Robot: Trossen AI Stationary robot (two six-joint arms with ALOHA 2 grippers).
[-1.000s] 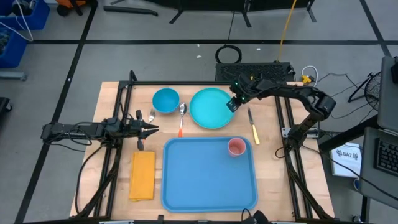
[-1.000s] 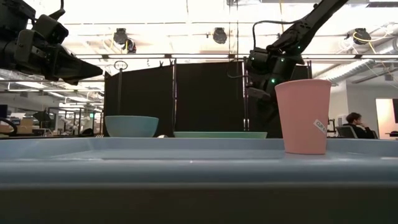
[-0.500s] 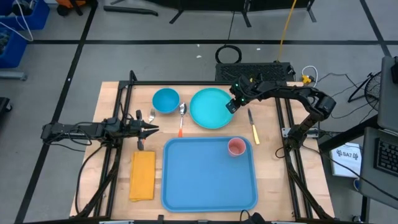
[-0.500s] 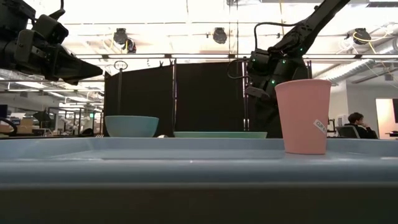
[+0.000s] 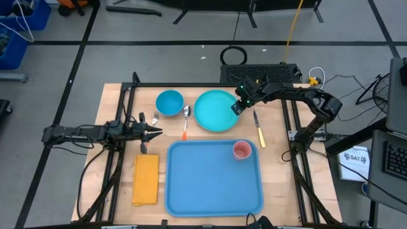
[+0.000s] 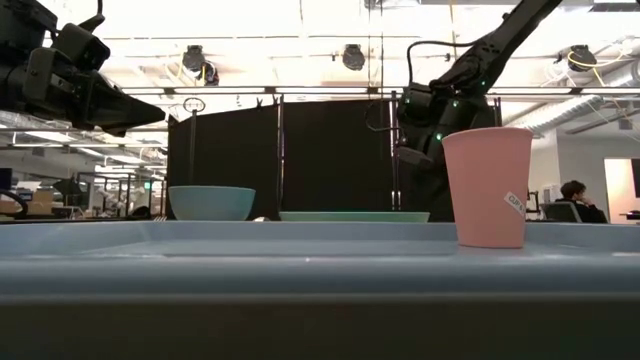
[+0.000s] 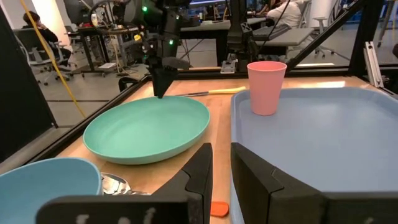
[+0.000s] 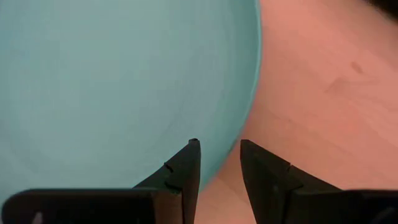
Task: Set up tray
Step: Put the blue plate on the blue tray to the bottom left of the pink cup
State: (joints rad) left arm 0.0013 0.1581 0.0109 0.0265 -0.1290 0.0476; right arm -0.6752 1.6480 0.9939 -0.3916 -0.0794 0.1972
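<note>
1. The big blue tray (image 5: pixel 215 177) lies flat at the front of the table (image 5: pixel 114 133). It has only the pink cup (image 5: pixel 241 150) on it, standing up in its far right corner.

2. The right gripper (image 5: pixel 236 108) hangs over the right edge of the green plate (image 5: pixel 216 111). A second ago it was in almost the same spot. It has only crept a tiny bit, and in the low view it looks a little lower now.

3. Its two fingers (image 8: pixel 185 167) have a small gap between them, and the plate's edge sits right under that gap. The jaws are a little open and hold nothing.

4. I think this means the arm is getting ready to pinch the plate's edge, so the plate can go on the tray. The plate has not moved yet.

5. The left gripper (image 5: pixel 154 132) waits at the left side of the table, just past the fork (image 5: pixel 154 118). It has not moved at all. Its jaws are nearly closed, with a thin gap, and hold nothing.

6. The blue bowl (image 5: pixel 169 102), the spoon (image 5: pixel 186 114), the knife (image 5: pixel 258 129) and the yellow napkin (image 5: pixel 145 179) all lie on the table, off the tray. They are where they were before, so most of the job is still to do.
</note>
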